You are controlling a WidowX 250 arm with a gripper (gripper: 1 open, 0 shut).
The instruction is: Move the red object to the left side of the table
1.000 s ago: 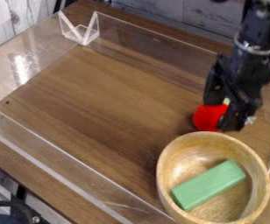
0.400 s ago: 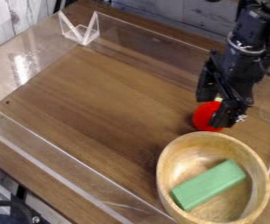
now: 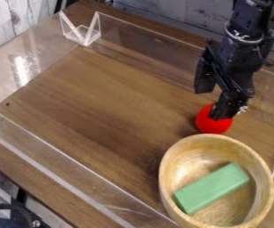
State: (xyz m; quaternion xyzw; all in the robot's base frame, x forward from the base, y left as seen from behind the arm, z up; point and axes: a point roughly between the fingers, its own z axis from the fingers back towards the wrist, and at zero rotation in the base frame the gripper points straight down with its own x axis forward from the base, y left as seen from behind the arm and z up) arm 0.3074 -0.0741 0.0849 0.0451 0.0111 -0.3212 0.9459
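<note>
Acrylic walls (image 3: 38,165) run clear and low along the near left edge, and at the far left corner a small folded piece of clear plastic (image 3: 80,29) stands upright on the rim. Moving inward, we get a broad stretch of bare brown wood grain, the table (image 3: 98,93), with nothing lying on its left half or its middle. Now over to the right, and here is the action: the black arm comes down from the top edge, its gripper (image 3: 228,100) pointing straight down at the tabletop. Jaws are spread wide, holding nothing, and the fingertips hang right at the top of the red object (image 3: 212,118); whether they actually touch it, I cannot tell from this angle. That little round red toy fruit sits on the wood on the right side of the table, partly hidden behind the dark fingers, with its lower curve showing bright below them. Just in front of it, nearly rim to fruit, stands the wooden bowl (image 3: 175,169) at the near right corner, much bigger than the fruit. Inside the bowl lies a green block (image 3: 213,187), rectangular, resting flat and angled across the bottom, its far end pointing toward the right-hand wall.
</note>
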